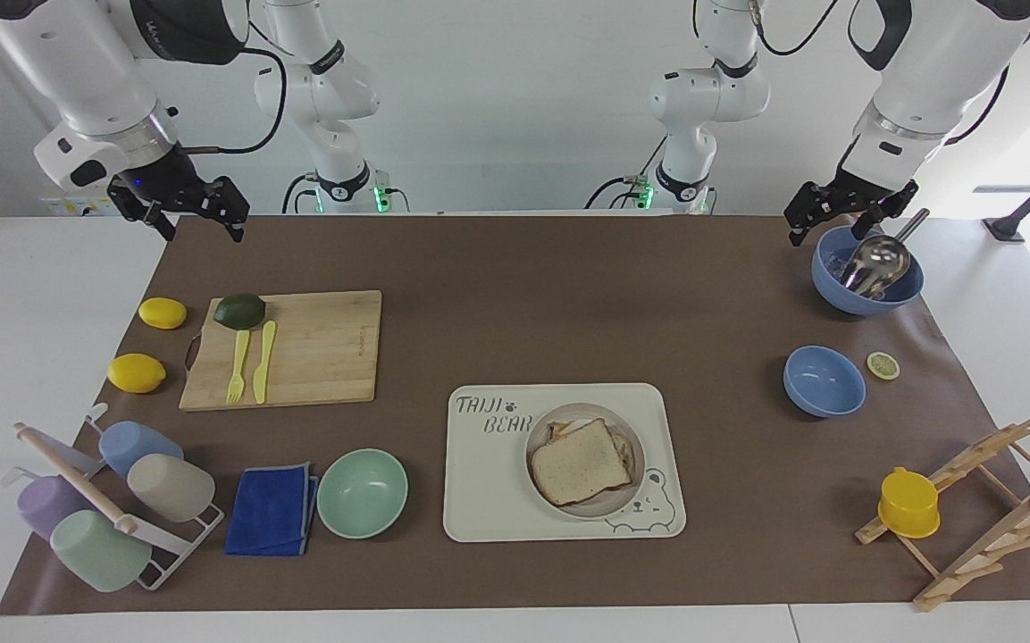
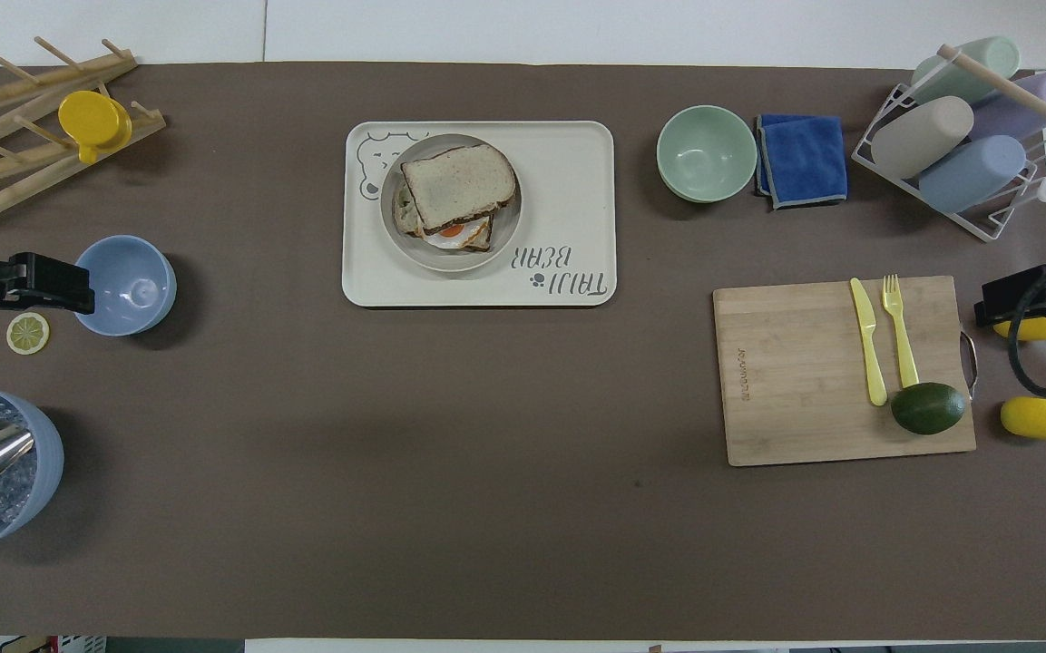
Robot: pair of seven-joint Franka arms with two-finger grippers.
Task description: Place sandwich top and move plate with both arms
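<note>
The sandwich top (image 1: 581, 461) lies flat on the egg toast on the plate (image 1: 543, 431), which sits on the bear-print tray (image 1: 488, 473). In the overhead view the sandwich top (image 2: 459, 185) covers most of the toast, and the egg shows at the edge nearer the robots; the plate's rim (image 2: 506, 238) shows around them. My left gripper (image 1: 827, 230) hangs open and empty in the air beside the small blue bowl. My right gripper (image 1: 200, 229) is open, empty and raised over the mat's corner near the cutting board (image 1: 300, 348).
A small blue bowl (image 1: 824, 381) and a lemon slice (image 1: 883, 364) lie near the left arm's end, with a wooden rack and yellow cup (image 1: 908, 502). A mint-green bowl (image 1: 362, 492), blue cloth (image 1: 272, 509), cup rack (image 1: 113, 500), two lemons and an avocado (image 1: 239, 311) lie toward the right arm's end.
</note>
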